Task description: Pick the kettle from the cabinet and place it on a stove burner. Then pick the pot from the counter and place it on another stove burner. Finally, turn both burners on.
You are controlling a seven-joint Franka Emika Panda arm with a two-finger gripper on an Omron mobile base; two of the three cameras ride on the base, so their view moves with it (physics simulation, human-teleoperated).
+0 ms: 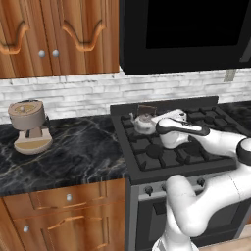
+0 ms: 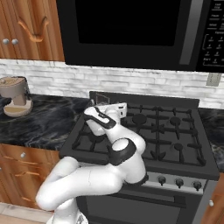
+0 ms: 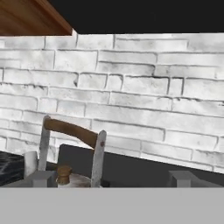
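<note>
The silvery kettle (image 1: pixel 142 122) stands upright on the rear left stove burner, its brown-topped handle (image 3: pixel 72 130) rising at the lower left of the hand view. My gripper (image 1: pixel 158 119) hovers just to the right of it and faces the back wall. The fingertips (image 3: pixel 41 177) are wide apart with nothing between them, so it is open. From the right side my hand (image 2: pixel 114 108) hides most of the kettle (image 2: pixel 103 99). The front left burner (image 1: pixel 154 150) is bare. The cabinet (image 1: pixel 59 34) doors are closed. The pot is out of view.
A beige coffee machine (image 1: pixel 29 126) stands on the black marble counter (image 1: pixel 78 154) left of the range. A black microwave (image 2: pixel 131 30) hangs above the stove. Black knobs (image 2: pixel 177 181) line the range front. A white brick wall (image 3: pixel 131 87) lies close behind.
</note>
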